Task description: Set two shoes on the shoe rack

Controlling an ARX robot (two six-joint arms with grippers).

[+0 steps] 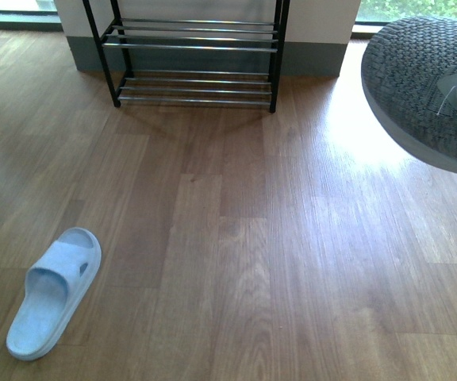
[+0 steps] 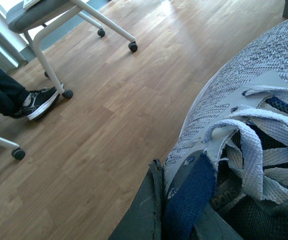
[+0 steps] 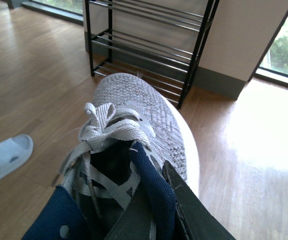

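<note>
My right gripper is shut on the navy collar of a grey knit sneaker, held above the floor with its toe towards the shoe rack. That sneaker fills the right edge of the front view. My left gripper is shut on the navy collar of a second grey sneaker, also off the floor. The shoe rack stands against the far wall with bare chrome rods. One pale blue slide lies on the floor at the near left, and it also shows in the right wrist view.
Wooden floor runs between me and the rack. In the left wrist view an office chair on castors and a seated person's foot in a black shoe are off to the side. Windows flank the wall behind the rack.
</note>
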